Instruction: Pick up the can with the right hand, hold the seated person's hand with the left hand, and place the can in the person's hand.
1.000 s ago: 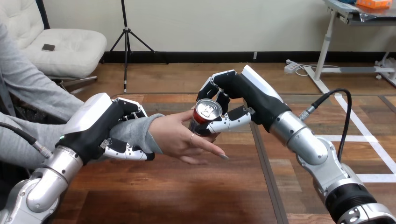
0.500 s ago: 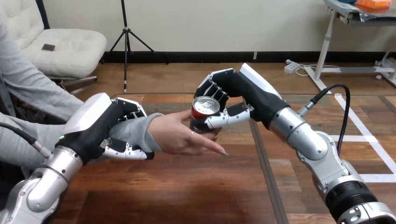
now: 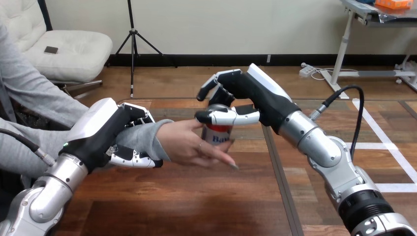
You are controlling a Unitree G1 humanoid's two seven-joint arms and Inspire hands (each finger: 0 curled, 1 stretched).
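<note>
the can (image 3: 218,133) stands upright in the person's hand (image 3: 184,145), which reaches in from the view's left, above the middle of the wooden table (image 3: 196,206). the person's fingers wrap the can's lower part from the near side, and its silver top and red band show above them.

the right hand (image 3: 246,93) sits just above and behind the can, its arm coming in from the lower right. it is slack rather than clenched - its fingers (image 3: 214,83) are lifted and lightly bent above the can's top, clear of its sides, while its thumb (image 3: 228,117) lies straight across the can's upper rim on the near side. whether the thumb touches the rim or rides just over it, i cannot tell.

the left hand (image 3: 98,142) is clasped on the person's wrist (image 3: 152,140) - fingers curled over the top of the grey sleeve (image 3: 142,137), thumb hooked under it. the wrist is held level above the table, well left of the can.
</note>
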